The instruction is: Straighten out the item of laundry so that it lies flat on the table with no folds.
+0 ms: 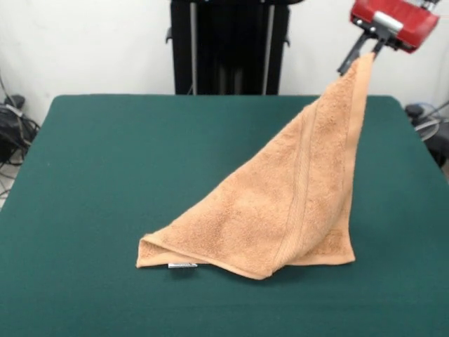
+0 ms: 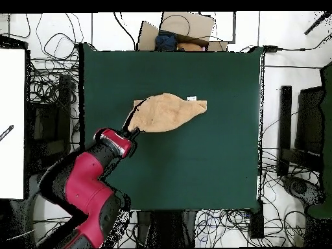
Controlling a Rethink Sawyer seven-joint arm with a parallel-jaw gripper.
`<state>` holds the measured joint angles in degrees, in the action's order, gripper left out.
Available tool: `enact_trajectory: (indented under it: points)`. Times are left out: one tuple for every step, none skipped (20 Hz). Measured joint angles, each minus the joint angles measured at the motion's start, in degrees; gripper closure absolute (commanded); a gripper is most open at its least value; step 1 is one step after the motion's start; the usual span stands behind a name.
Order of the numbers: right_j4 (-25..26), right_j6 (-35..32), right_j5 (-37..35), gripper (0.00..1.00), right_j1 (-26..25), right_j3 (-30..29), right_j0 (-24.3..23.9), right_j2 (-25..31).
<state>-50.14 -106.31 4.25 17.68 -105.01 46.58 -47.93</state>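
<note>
The peach-orange towel (image 1: 280,203) hangs as a tall triangle over the dark green table (image 1: 105,175). Its top corner is pinched high at the upper right, and its lower edge rests on the table, folded under on the left. A small white tag (image 1: 182,265) lies at that lower edge. My gripper (image 1: 363,57) is shut on the towel's top corner, under the red wrist. In the overhead view the towel (image 2: 170,111) spreads right from the gripper (image 2: 133,131), with the tag (image 2: 192,98) at its far right edge.
The black pedestal (image 1: 228,45) stands behind the table's far edge. Cables (image 1: 14,130) lie on the floor at both sides. A cardboard box (image 2: 178,32) sits beyond the table's top edge in the overhead view. A white board (image 2: 11,123) stands at the left.
</note>
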Motion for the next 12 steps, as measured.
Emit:
enact_trajectory:
  points:
    - [0.58,-0.19,1.91,1.0,0.83,-0.63,-1.18,1.04]
    - [1.04,-0.36,3.29,1.0,1.31,-1.01,-2.0,1.75]
    - [1.45,-0.63,4.89,1.0,1.73,-1.44,-2.87,2.45]
    - [1.87,-0.91,6.49,1.0,2.15,-1.86,-3.74,3.16]
    - [2.29,-1.47,8.59,1.0,2.57,-2.47,-4.75,3.98]
    - [2.38,-1.82,9.58,1.0,2.73,-2.75,-5.19,4.37]
    - [2.45,-2.5,11.12,1.0,2.94,-3.2,-5.81,5.02]
    - [2.46,-3.19,12.52,1.0,3.09,-3.69,-6.33,5.69]
    - [2.45,-3.89,13.73,1.0,3.23,-4.18,-6.77,6.32]
    - [2.46,-5.3,15.48,1.0,3.43,-4.87,-7.4,7.53]
    - [2.45,-6.0,16.24,1.0,3.51,-5.19,-7.66,8.18]
    - [2.45,-6.44,16.59,1.0,3.54,-5.37,-7.78,8.59]
